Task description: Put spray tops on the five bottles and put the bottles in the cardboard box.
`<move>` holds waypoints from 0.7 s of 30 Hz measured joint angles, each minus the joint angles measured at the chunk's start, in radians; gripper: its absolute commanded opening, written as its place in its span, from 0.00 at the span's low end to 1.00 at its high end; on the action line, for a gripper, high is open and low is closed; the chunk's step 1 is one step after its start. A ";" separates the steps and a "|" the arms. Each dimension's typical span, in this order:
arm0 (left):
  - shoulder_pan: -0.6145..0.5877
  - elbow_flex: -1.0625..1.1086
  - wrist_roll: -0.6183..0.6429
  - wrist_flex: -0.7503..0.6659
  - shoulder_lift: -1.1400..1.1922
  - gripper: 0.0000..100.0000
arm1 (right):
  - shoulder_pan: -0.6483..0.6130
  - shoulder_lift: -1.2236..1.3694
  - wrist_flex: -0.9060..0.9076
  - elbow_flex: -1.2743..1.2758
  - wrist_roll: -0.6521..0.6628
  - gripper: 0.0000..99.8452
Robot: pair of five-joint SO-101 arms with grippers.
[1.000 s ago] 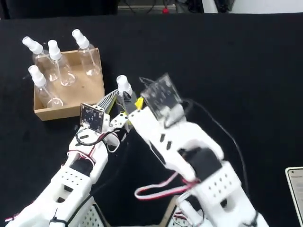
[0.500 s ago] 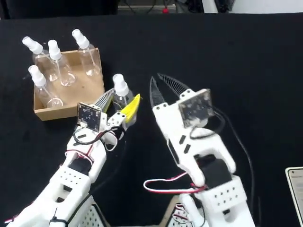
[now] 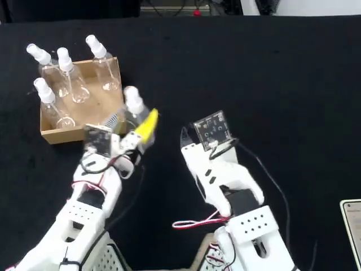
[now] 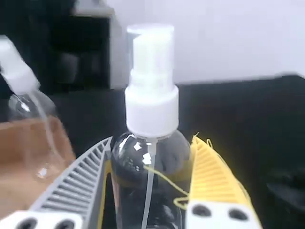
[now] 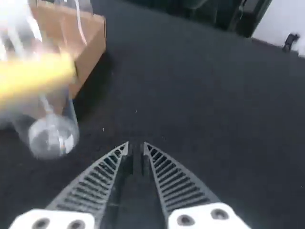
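Left gripper (image 3: 132,121) clenched on the fifth bottle (image 4: 147,157)
Spray-topped, it is at the cardboard box's (image 3: 62,135) 3 o'clock edge; four bottles (image 3: 67,79) stand inside; right gripper (image 5: 136,150), at its 4 o'clock, closed on nothing

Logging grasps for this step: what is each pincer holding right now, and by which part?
The left pincer grips a clear bottle by its body, just below the white spray top. The right pincer is shut on nothing.
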 measured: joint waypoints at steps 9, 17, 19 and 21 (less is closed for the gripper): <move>-0.230 -0.183 0.000 -0.034 0.000 0.10 | 0.000 0.000 -0.143 0.083 0.000 0.03; -0.262 -0.486 0.005 0.195 0.213 0.10 | 0.000 0.000 -0.144 0.083 0.000 0.03; -0.270 -0.493 0.005 0.118 0.307 0.10 | 0.000 0.000 -0.144 0.087 0.000 0.03; -0.278 -0.493 -0.017 0.012 0.394 0.10 | 0.000 0.000 -0.144 0.091 0.000 0.03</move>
